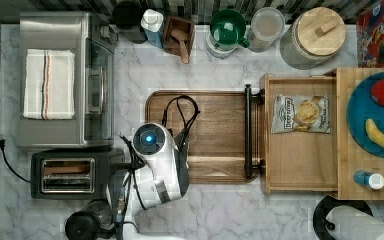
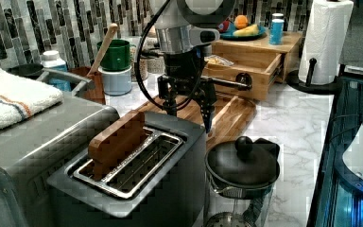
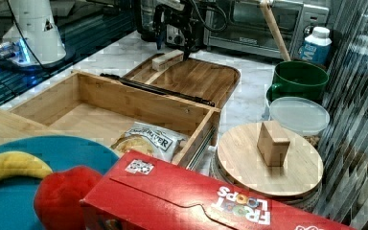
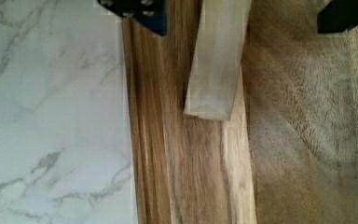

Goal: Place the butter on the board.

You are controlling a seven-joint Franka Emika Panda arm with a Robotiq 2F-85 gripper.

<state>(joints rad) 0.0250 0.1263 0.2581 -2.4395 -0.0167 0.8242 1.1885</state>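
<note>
here the butter lies flat on the board near its edge by the marble bench, while the end effector hovers over it, fingers apart and gripping nothing

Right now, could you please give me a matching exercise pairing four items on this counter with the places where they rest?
Things:
1. butter
2. chip bag
3. banana
4. striped towel

Places:
A. on the toaster oven
B. on the blue plate
C. on the board
D. in the wooden tray

Pairs: 1-C, 2-D, 3-B, 4-A.
</note>
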